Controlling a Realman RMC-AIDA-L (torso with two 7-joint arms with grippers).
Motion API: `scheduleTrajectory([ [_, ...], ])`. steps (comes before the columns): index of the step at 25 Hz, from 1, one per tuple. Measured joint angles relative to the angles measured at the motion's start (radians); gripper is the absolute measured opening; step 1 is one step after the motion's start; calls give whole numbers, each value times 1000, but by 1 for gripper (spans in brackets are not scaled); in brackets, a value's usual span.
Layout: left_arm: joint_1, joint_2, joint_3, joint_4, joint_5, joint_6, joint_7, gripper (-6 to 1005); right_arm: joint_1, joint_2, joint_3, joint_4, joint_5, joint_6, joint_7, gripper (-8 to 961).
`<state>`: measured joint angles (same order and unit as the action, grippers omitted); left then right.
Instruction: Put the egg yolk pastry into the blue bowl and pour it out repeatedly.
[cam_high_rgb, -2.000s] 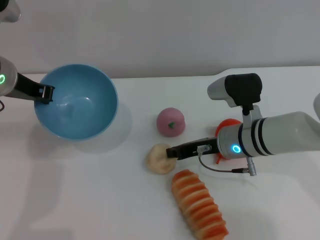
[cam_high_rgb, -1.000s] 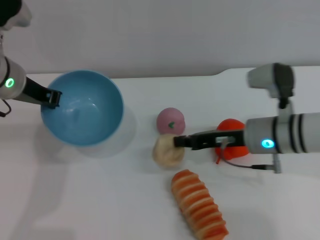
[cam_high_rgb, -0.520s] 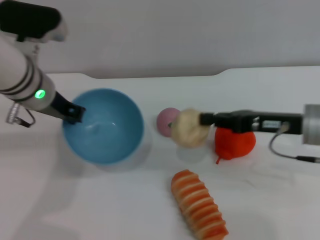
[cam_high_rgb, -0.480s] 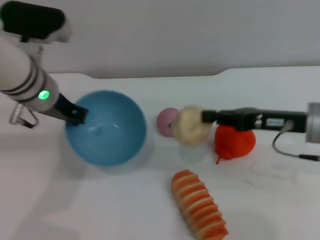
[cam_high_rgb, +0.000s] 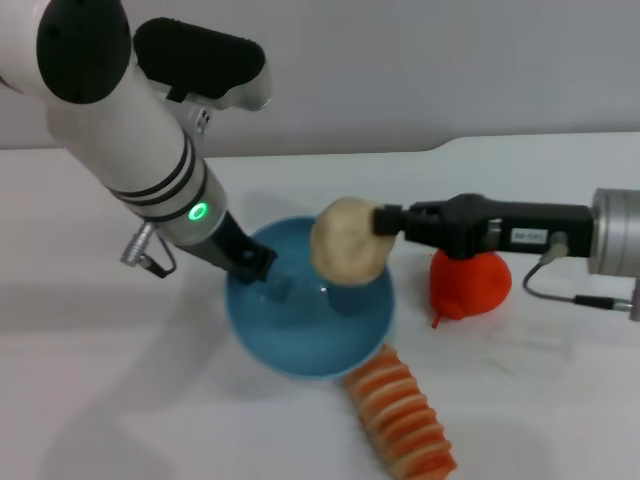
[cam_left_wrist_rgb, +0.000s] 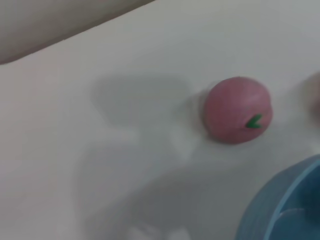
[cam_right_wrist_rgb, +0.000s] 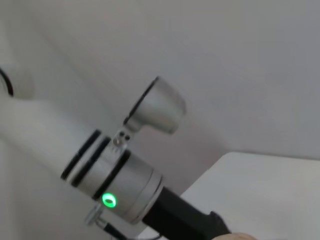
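Beyond the blue bowl (cam_left_wrist_rgb: 285, 205), only the left wrist view shows a pink ball (cam_left_wrist_rgb: 237, 109).

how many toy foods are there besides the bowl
4: egg yolk pastry held above the blue bowl; red pear right of it; striped roll in front; pink ball behind. Others may be hidden.

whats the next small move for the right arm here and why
Probably open the right gripper and let the egg yolk pastry drop. In the head view the pastry hangs held over the blue bowl, whose rim the left gripper grips, so a release should land it inside.
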<state>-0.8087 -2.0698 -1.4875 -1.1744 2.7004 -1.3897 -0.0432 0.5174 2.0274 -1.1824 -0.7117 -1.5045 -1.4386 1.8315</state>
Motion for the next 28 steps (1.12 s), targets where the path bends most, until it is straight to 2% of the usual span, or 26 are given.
scheduleTrajectory([
  [5,7,4,-10,-36,-48,-1,-5,0,22,17,3,3,-100,11,11,46],
  [9,7,4,-19,-51,-58,-12,-6,0,17,21,13,-2,-131,45,26,53],
  [11,6,5,-19,-56,-63,-16,-6,0,14,20,14,-4,-134,56,26,57],
  [17,9,5,-14,-113,-89,-27,0,-1,12,3,26,-11,-135,38,-13,152],
  [19,11,7,-12,-125,-87,-27,2,-1,7,2,70,-26,-132,15,-15,184],
  [22,11,9,-12,-116,-79,-19,4,-1,-22,14,210,-65,-119,-29,-18,232],
  [27,29,9,8,-124,-32,13,8,0,-100,21,432,-78,-5,-74,-85,467],
  [28,41,9,30,-136,-11,34,9,0,-116,21,462,-72,17,-74,-103,467],
])
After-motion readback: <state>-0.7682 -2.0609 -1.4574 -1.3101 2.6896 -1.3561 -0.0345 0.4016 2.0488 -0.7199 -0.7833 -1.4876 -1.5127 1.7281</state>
